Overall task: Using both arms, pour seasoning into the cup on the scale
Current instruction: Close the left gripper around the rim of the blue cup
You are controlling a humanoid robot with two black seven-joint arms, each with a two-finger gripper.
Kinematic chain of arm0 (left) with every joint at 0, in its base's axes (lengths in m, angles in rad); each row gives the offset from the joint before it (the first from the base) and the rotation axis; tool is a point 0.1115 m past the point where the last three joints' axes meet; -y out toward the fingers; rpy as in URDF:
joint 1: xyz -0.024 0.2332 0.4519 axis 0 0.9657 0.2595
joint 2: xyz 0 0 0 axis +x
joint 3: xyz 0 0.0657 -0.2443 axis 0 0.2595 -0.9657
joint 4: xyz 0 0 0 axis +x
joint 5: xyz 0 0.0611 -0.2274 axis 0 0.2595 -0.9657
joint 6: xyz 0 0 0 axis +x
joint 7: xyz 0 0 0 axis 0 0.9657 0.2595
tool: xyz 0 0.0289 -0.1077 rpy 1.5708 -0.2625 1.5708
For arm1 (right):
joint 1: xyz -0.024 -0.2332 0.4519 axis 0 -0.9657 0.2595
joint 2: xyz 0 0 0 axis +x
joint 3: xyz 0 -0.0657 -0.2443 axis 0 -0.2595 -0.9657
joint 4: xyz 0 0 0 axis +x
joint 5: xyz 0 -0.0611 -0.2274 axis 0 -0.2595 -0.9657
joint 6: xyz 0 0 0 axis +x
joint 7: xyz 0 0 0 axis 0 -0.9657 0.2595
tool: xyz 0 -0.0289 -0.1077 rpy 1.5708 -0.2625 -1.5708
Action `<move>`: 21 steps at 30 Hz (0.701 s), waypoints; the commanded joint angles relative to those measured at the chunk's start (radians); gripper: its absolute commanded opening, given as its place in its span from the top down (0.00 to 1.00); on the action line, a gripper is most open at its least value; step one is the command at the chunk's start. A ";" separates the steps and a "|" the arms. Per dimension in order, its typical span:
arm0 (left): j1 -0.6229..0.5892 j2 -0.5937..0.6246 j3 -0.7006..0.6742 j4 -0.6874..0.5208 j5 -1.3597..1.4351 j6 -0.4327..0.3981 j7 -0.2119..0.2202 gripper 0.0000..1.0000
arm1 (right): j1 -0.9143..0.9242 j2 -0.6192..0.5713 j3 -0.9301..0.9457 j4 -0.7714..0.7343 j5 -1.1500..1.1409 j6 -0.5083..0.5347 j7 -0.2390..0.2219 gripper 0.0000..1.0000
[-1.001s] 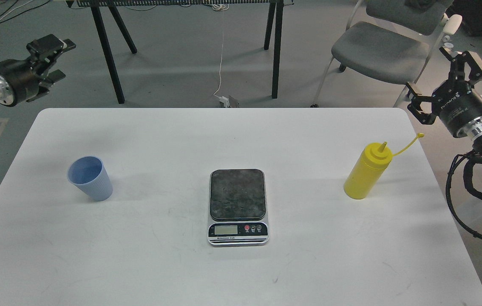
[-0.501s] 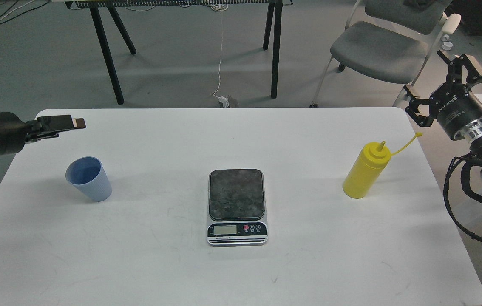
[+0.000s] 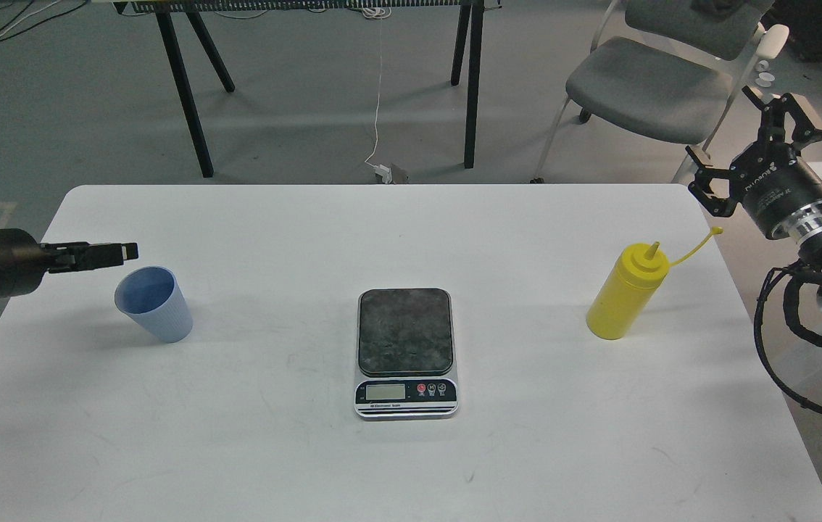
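The light blue ribbed cup (image 3: 154, 313) stands upright on the left of the white table (image 3: 411, 464). The scale (image 3: 405, 352) lies at the table's middle, its dark platform bare. The yellow seasoning bottle (image 3: 626, 300) stands upright on the right, its cap strap sticking out to the right. My left gripper (image 3: 123, 251) points right, just above and left of the cup's rim, apart from it; it is seen edge-on, so its fingers cannot be told apart. My right gripper (image 3: 750, 148) is open and empty, above and to the right of the bottle, past the table's far right corner.
A grey chair (image 3: 650, 87) stands behind the table's right corner, close to my right gripper. Black table legs (image 3: 183, 87) and a hanging white cable (image 3: 377, 94) are on the floor beyond. My right arm's cabling (image 3: 781, 348) hangs off the table's right edge.
My left gripper has come down and turned edge-on, from high off the table's left to just beside the cup's rim. My right gripper has stayed essentially where it was. Cup, scale and bottle are unmoved.
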 commanded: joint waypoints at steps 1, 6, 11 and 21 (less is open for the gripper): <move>0.036 -0.015 -0.001 0.017 0.001 0.024 0.000 0.01 | 0.000 0.001 0.000 0.000 0.000 0.000 0.000 0.01; 0.067 -0.077 -0.001 0.091 -0.001 0.042 0.000 0.01 | 0.000 0.002 -0.002 0.000 0.000 0.000 0.000 0.01; 0.086 -0.097 -0.004 0.114 -0.010 0.048 0.000 0.01 | 0.000 0.004 -0.002 0.000 0.000 0.000 0.000 0.01; 0.112 -0.182 -0.007 0.235 -0.025 0.064 0.000 0.00 | 0.000 0.002 -0.002 0.004 0.000 0.000 0.000 0.01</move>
